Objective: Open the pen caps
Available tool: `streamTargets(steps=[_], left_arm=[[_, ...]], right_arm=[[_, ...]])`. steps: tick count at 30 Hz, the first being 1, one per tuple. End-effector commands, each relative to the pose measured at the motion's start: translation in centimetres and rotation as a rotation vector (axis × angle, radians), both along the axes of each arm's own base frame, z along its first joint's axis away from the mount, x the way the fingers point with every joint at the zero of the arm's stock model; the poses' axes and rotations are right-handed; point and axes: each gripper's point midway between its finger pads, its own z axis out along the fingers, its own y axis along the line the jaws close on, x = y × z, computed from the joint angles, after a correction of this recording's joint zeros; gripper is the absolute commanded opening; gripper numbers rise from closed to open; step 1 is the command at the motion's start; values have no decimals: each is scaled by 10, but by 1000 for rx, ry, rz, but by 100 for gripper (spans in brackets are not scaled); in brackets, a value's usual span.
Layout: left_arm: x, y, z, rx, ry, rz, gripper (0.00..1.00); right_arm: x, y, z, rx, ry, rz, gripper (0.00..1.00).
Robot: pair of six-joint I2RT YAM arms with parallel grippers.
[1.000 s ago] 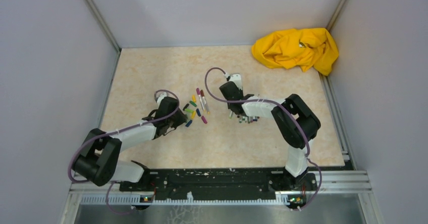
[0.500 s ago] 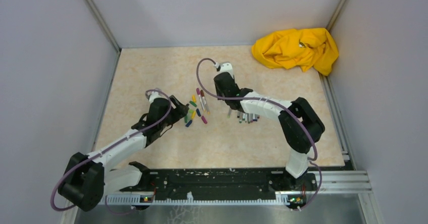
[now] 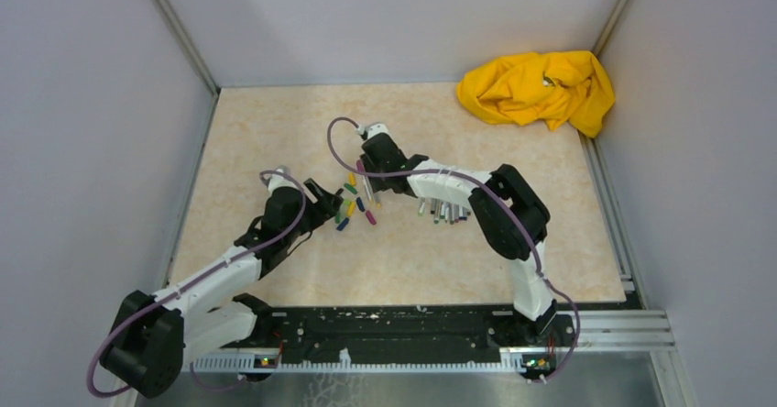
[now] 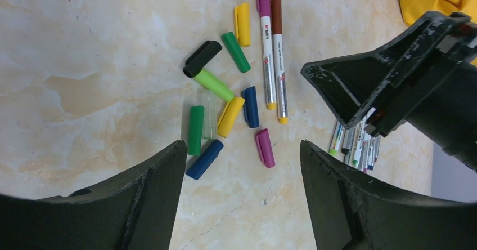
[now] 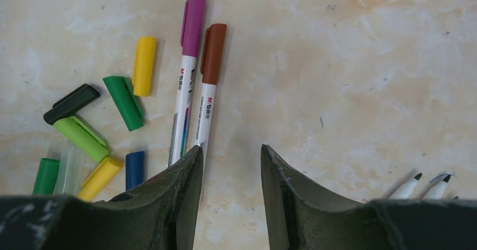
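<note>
Left gripper [image 4: 242, 144] open wide, nothing between the jaws, low over the table [image 4: 84, 47]. Loose caps [image 4: 230, 116] are scattered just ahead of its tips. Magenta cap [image 4: 265, 147] and dark blue cap [image 4: 205, 159] are nearest; yellow, green and black ones lie further out.

Right gripper [image 5: 230, 148] also open and empty, bare table in the gap. Purple-capped pen [image 5: 188, 75] and brown-capped pen [image 5: 209, 81] lie side by side straight ahead of it, both caps on. The brown one's tail end runs under the finger nearer the caps; touching or not, can't tell. Uncapped pens [image 5: 427, 185] sit just off its other finger. The two grippers face each other across the caps.
</note>
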Motion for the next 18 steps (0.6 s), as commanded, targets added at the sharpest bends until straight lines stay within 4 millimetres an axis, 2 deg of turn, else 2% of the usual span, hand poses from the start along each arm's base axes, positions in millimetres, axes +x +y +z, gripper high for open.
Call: streamTargets(steps=[1,18], left_arm=[[3,-6,11,-37,-47,-14,79],[1,-7,5,-46,-43,-21,79]], right_arm=[[0,22,12,27,5,51,41],[-5,30,-12,-5,55,67,41]])
